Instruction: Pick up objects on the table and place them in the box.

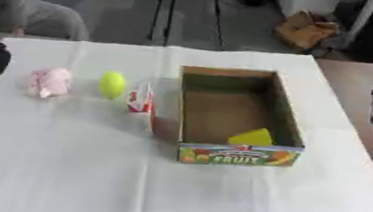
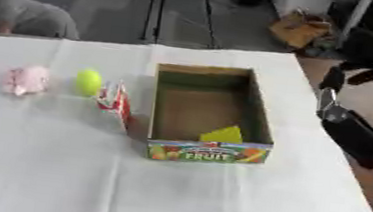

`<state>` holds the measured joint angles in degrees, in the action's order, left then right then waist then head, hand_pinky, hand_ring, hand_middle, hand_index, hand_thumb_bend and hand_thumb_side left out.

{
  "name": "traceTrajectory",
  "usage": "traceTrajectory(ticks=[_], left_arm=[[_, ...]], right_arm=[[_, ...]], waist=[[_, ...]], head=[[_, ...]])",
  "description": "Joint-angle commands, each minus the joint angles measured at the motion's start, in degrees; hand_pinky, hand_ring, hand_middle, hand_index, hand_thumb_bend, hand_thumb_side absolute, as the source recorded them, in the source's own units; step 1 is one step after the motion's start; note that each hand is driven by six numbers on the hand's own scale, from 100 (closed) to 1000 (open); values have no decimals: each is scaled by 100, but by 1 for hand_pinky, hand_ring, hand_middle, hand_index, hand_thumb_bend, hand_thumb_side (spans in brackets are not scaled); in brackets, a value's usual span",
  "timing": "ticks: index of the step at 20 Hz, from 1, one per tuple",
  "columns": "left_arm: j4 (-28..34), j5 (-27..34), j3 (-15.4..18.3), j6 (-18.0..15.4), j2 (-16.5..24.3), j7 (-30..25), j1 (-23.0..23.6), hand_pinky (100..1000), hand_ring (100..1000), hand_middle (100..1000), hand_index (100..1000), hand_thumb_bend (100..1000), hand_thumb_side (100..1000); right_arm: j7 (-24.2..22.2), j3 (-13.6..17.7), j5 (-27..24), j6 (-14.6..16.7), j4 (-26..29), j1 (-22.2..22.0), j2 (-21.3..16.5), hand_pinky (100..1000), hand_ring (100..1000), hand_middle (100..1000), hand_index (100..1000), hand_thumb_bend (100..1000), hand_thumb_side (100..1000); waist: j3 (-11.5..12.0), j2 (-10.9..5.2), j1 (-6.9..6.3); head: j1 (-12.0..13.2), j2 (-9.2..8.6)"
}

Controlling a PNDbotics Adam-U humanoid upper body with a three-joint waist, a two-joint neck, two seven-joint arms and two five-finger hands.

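Four objects and a box [image 1: 286,114] sit on white-clothed table [image 1: 85,177]; hand states unclear.

A carton [image 1: 142,103] leans beside the box [image 1: 284,114], on its left.

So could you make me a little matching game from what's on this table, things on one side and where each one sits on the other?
Things:
1. pink object
2. yellow-green ball
3. red and white carton
4. yellow piece

Places:
A. inside the box, at its near right corner
B. farthest left on the white cloth
C. right beside the box's left wall
D. between the pink object and the carton

Pairs: 1-B, 2-D, 3-C, 4-A
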<state>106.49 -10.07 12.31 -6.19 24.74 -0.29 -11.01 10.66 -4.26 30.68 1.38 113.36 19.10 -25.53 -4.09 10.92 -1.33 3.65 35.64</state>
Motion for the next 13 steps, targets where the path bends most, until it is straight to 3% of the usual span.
traceTrajectory(ticks=[1, 13], left_arm=[[180, -134, 101, 28, 65, -106, -18, 634, 700, 772, 868, 637, 666], [293, -349, 169, 93, -15, -163, 10, 634, 699, 772, 867, 635, 652]], right_arm=[[21, 69, 34, -16, 123, 38, -133, 558, 653, 749, 913, 100, 259], [37, 78, 36, -23, 123, 21, -137, 558, 653, 748, 913, 100, 263]], waist=[[7, -97, -4], [35, -95, -2]], head=[[-21, 47], [-34, 66]])
